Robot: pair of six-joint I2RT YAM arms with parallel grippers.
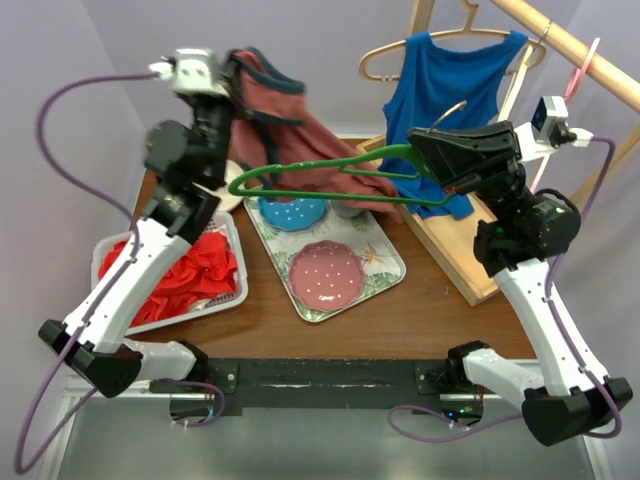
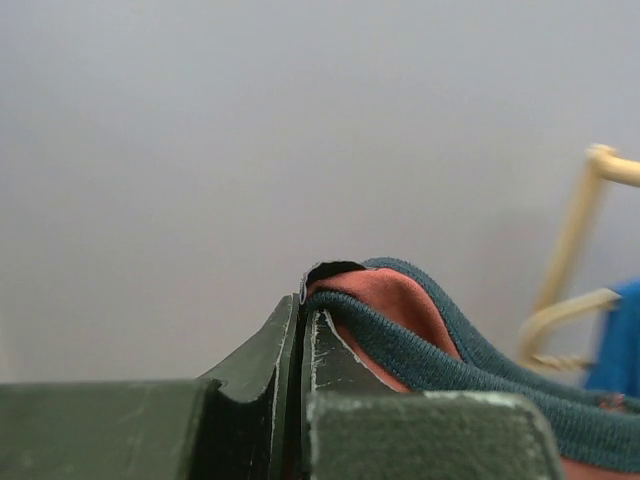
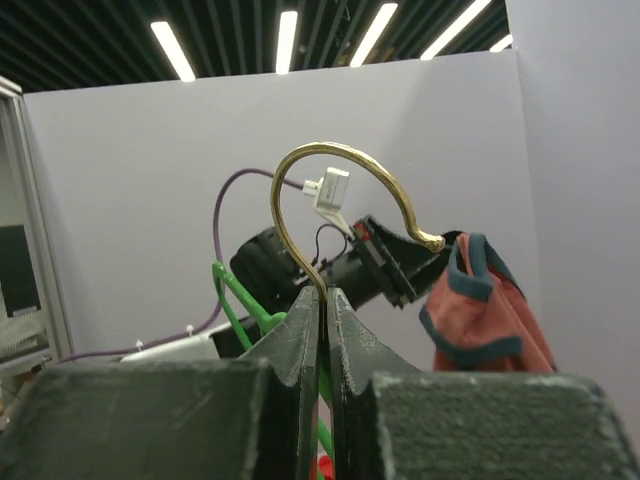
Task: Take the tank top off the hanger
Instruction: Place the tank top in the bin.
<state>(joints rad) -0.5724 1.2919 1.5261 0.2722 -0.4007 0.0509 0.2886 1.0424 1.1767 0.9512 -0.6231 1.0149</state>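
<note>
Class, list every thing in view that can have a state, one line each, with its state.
Left tool: shut on the red top's strap.
Right tool: shut on the green hanger's hook.
Red top: held up, off the green hanger.
Green hanger: held in the air.
Blue top: hanging on the rack.
Basket: filled with red cloth.
Plates: empty, on the tray.

Our views evenly bright, shadows soft; ceiling tubes [image 3: 286, 40] glaring above right wrist; near fingers [image 2: 250, 370] slightly blurred.
</note>
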